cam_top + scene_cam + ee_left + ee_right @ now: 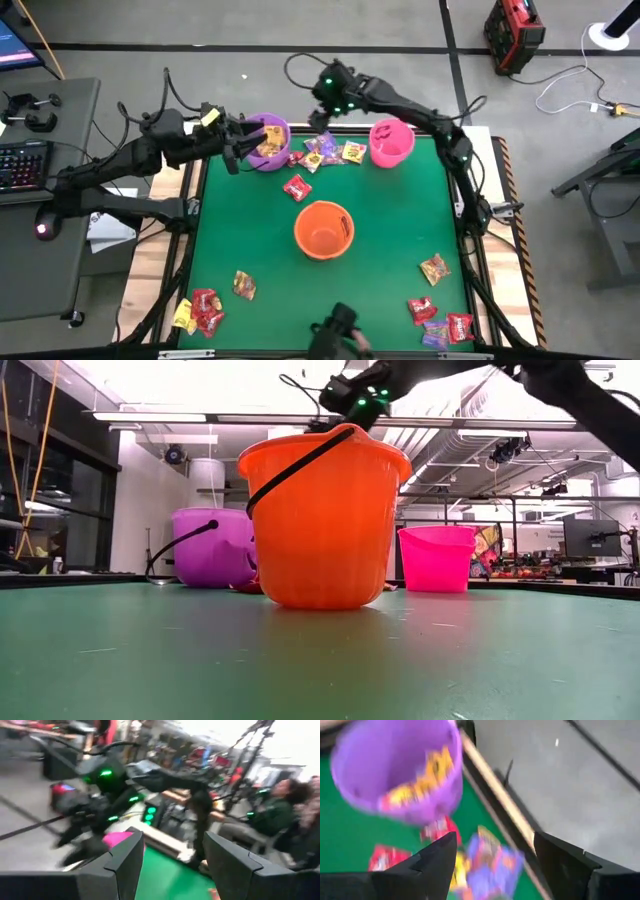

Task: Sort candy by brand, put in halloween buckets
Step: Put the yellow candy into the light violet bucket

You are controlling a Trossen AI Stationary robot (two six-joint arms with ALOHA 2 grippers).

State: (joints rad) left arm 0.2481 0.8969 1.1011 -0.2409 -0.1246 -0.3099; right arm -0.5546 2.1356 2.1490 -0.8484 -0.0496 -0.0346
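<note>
A: Green surface, then orange bucket mid-surface; purple bucket and pink bucket along far edge.

B: Left end effector beside purple bucket, open, empty. Right end effector open above candy between purple and pink.

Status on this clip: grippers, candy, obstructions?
Left gripper open beside purple bucket. Right gripper open above candy cluster. Nothing blocking.

Grey floor, desk w/ keyboard, bright ceiling lights.
</note>
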